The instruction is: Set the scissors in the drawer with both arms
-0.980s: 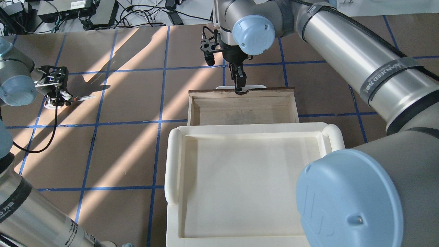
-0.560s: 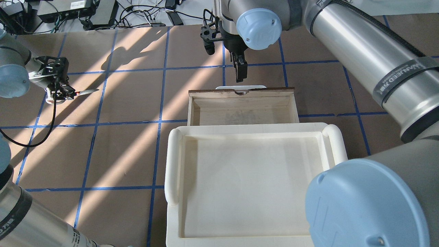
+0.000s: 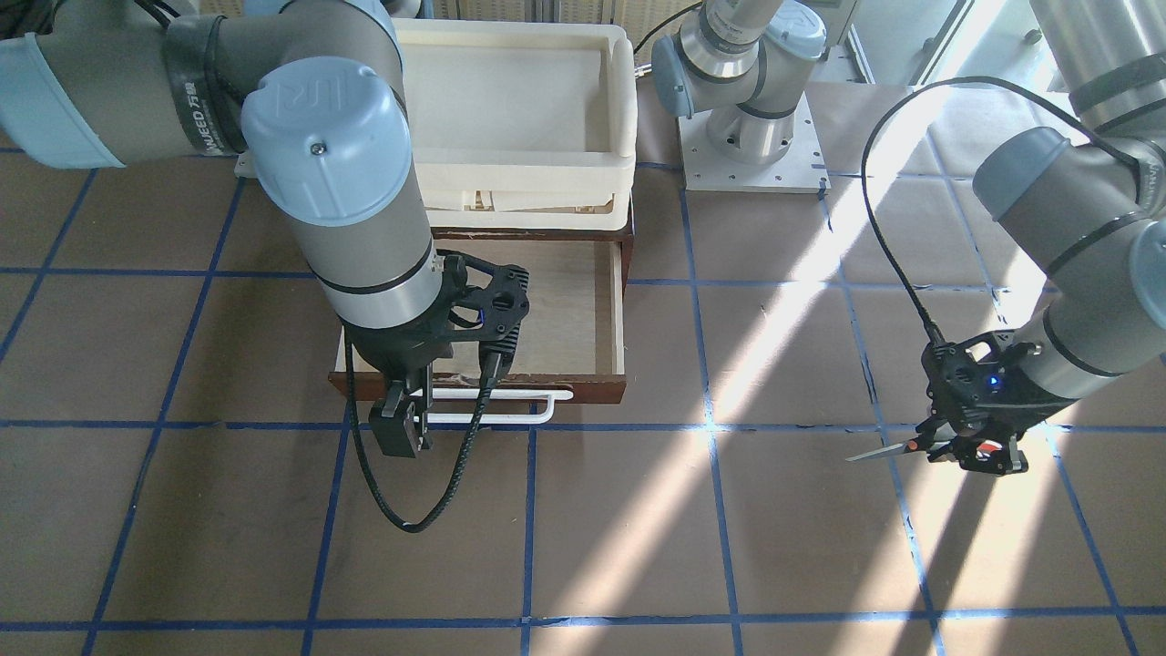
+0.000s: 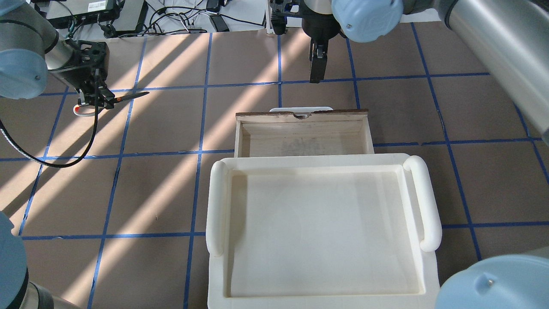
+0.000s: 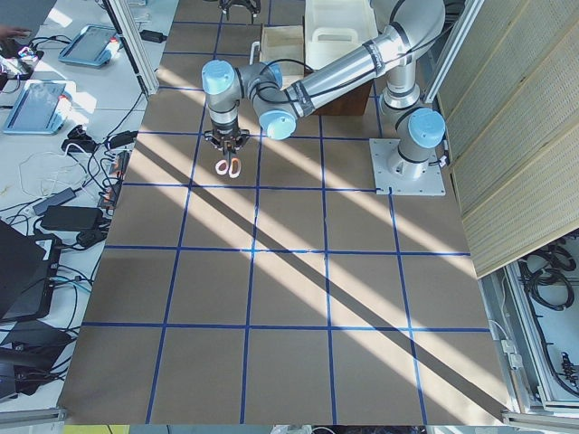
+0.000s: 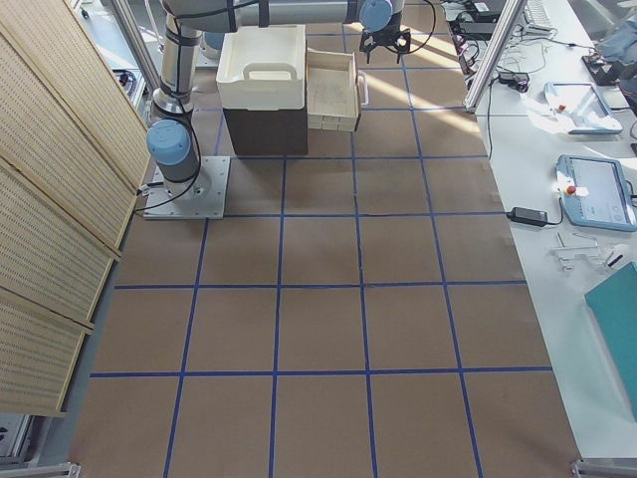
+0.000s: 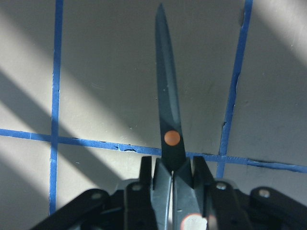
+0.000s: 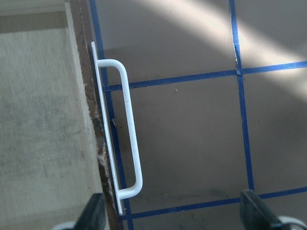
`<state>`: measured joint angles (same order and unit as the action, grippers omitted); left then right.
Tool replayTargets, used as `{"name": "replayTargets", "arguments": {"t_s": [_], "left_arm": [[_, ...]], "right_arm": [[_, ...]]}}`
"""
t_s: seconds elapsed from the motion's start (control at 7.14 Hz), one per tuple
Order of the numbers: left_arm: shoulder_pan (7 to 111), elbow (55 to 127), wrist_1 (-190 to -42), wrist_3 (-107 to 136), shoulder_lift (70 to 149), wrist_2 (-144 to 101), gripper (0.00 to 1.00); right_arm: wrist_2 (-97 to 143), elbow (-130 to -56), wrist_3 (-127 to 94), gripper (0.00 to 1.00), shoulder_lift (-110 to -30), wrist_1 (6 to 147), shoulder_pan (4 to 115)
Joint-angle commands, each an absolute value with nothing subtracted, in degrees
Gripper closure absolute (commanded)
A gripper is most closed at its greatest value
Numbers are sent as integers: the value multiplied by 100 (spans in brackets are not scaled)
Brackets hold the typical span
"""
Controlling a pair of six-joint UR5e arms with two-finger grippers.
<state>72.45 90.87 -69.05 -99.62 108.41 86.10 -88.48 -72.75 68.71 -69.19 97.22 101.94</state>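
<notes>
My left gripper (image 4: 92, 98) is shut on the scissors (image 4: 128, 95) near their pivot and holds them above the table at the far left. The dark blades point toward the middle. They also show in the front view (image 3: 879, 451) and in the left wrist view (image 7: 168, 96). The drawer (image 4: 302, 131) stands pulled open, its pale inside bare and its white bar handle (image 4: 300, 109) on the far side. My right gripper (image 4: 316, 71) hangs open and empty beyond the handle (image 8: 127, 139), not touching it.
A cream plastic tray (image 4: 218, 206) sits on top of the dark cabinet above the drawer, on the near side. Blue tape lines cross the brown table. Cables and boxes (image 4: 98, 13) lie along the far edge. The left arm's cable (image 4: 64, 161) loops over the table.
My right gripper has let go of the drawer handle, risen and moved away beyond it. My left gripper has lifted the scissors and carried them farther and to the right.
</notes>
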Motion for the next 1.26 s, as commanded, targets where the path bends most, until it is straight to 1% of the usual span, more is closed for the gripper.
{"name": "replayTargets", "arguments": {"t_s": [0.0,0.14,0.42,0.7,1.12], "left_arm": [[8003,9097,-7163,-8952,10504,8613,100],[8364,9097,-7259,-8738,10416,8613,100],[9006,9097,-7295,-8011,10249,8604,100],[9604,9105,-7295,-7123,10265,8596,100],[10588,9105,-7295,-5813,10248,8596,100]], "right_arm": [[-8929,-7881,6294,0,-7940,9283,9915],[-8930,-8188,6102,0,-8433,9072,9810],[-8938,-8507,4044,0,-8998,8896,9729],[-8938,-8552,1864,0,-9070,8519,9721],[-8938,-8561,235,0,-9210,8411,9721]]}}
